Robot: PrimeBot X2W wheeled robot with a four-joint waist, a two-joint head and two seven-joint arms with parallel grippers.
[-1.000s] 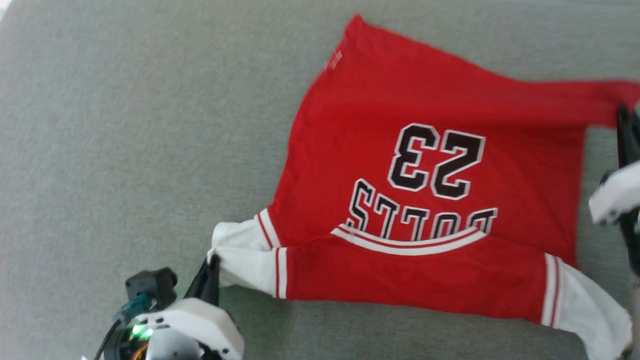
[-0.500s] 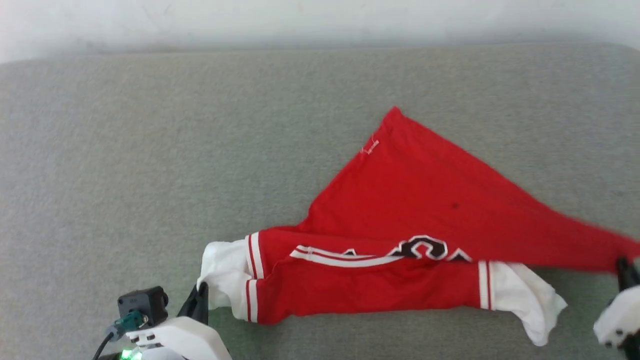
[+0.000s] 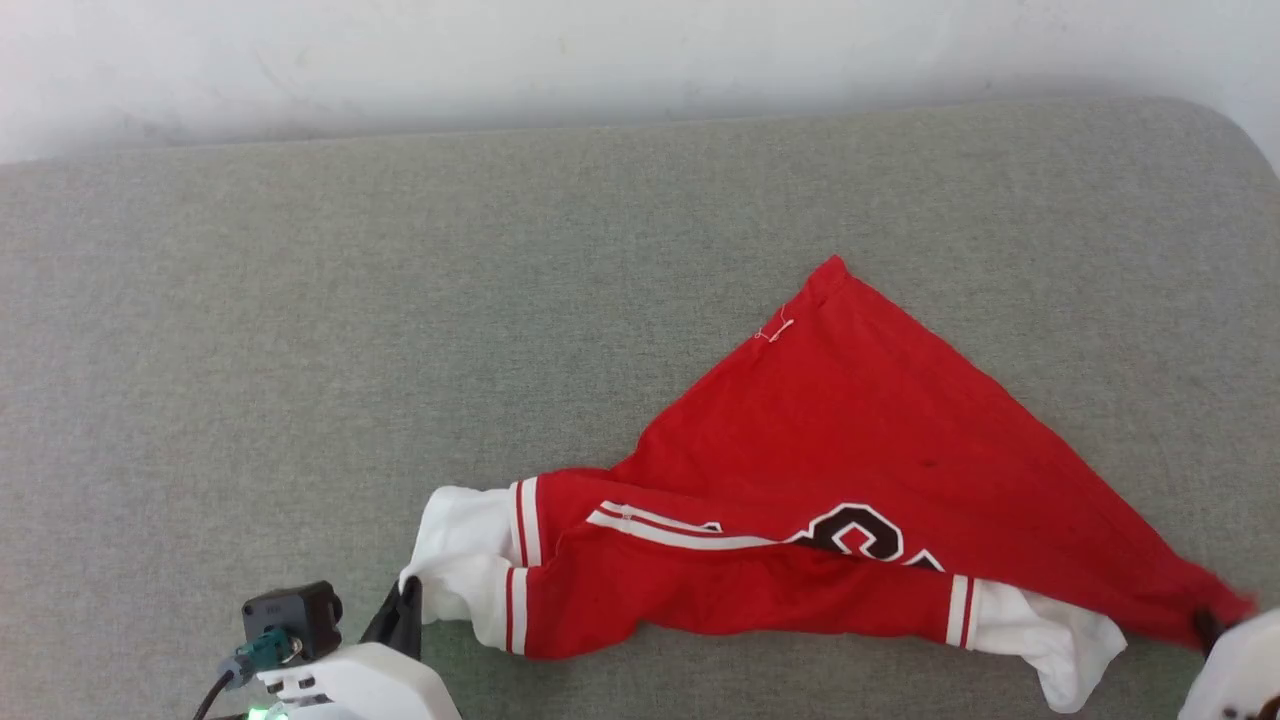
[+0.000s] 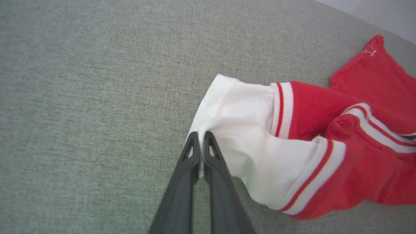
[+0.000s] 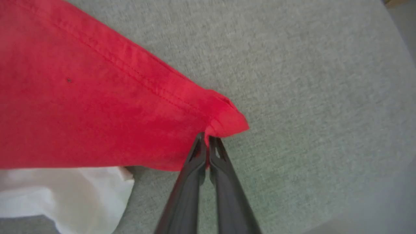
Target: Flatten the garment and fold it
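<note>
The garment [image 3: 850,430] lies on the grey padded surface as a red triangle. Its lower body is drawn over the front, so just a piece of the black number [image 3: 860,532] shows. My left gripper [image 3: 408,590] is at the lower left, shut on the edge of the white sleeve [image 4: 247,143]; in the left wrist view the left gripper [image 4: 201,135] pinches a thin fold of white cloth. My right gripper [image 3: 1205,628] is at the lower right, and in the right wrist view the right gripper [image 5: 206,136] nips the red hem corner [image 5: 227,120]. The other white sleeve [image 3: 1050,640] lies loose near it.
The grey padded surface [image 3: 400,300] stretches wide to the left of the garment and behind it. A white wall [image 3: 600,60] runs along its far edge. The surface's rounded corner [image 3: 1235,130] is at the upper right.
The head camera has tilted, so the whole view shifted. My right gripper has pulled the hem corner toward the near edge, covering most of the number. The left gripper keeps its hold on the sleeve.
</note>
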